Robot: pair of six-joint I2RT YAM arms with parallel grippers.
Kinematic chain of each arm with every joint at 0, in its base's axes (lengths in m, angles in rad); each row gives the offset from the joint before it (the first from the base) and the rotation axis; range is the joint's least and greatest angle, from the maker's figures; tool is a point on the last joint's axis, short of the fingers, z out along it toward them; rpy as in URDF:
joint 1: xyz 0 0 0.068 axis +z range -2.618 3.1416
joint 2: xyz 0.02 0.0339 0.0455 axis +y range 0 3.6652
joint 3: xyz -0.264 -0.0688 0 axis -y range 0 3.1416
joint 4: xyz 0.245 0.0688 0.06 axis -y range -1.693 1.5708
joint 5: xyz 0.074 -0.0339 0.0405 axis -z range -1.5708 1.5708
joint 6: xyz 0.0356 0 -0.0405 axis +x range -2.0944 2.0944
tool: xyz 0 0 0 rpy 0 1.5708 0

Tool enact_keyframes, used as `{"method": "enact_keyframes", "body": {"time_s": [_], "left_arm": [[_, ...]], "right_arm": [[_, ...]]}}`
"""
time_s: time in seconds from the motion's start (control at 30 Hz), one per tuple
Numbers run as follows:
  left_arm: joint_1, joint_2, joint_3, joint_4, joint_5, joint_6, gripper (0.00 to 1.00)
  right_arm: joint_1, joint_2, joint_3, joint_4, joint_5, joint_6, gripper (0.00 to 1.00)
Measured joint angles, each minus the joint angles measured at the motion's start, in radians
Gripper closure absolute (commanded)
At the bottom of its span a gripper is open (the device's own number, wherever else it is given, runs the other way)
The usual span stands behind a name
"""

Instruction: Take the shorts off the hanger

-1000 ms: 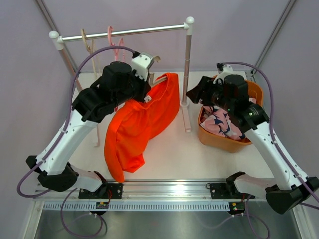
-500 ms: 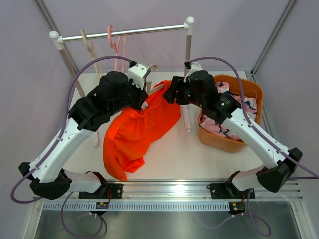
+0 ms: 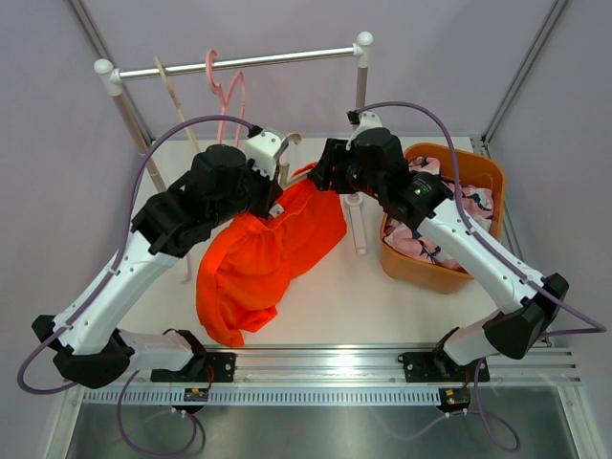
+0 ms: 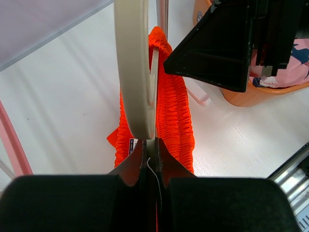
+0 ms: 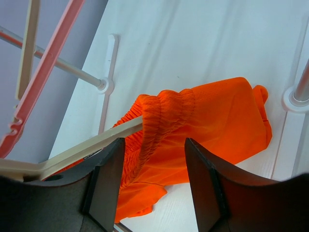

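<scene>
The bright orange shorts [image 3: 258,258] hang from a cream hanger [image 4: 133,72], their legs draped on the white table. My left gripper [image 4: 150,145] is shut on the hanger's lower edge, with the gathered waistband [image 4: 176,111] beside its fingers. My right gripper [image 5: 154,169] is open and hovers just above the waistband [image 5: 164,116], where the hanger arm [image 5: 82,147] enters it; nothing is between its fingers. In the top view the right gripper [image 3: 320,177] sits close to the left gripper [image 3: 277,196]. The pink patterned shorts [image 3: 421,239] lie in the basket.
An orange basket [image 3: 483,172] stands at the right. The clothes rack's rail [image 3: 287,57] runs across the back with a pink hanger [image 3: 225,91] and a wooden one [image 3: 172,86]. Its right post [image 3: 360,115] and foot [image 3: 359,229] stand between the shorts and the basket.
My right arm swung left from beside the basket to above the orange shorts' waistband, its jaws narrowing a little. The left arm shifted slightly, still holding the hanger.
</scene>
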Motion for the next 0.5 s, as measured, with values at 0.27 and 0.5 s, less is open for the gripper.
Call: {"method": "enact_keyframes", "body": {"time_s": [0.27, 0.5], "left_arm": [[0.0, -0.006, 0.0, 0.0, 0.0, 0.0, 1.0], [0.0, -0.006, 0.0, 0.0, 0.001, 0.0, 1.0]], "right_arm": [[0.001, 0.007, 0.0, 0.0, 0.013, 0.001, 0.43], [0.002, 0.031, 0.0, 0.0, 0.013, 0.001, 0.51]]}}
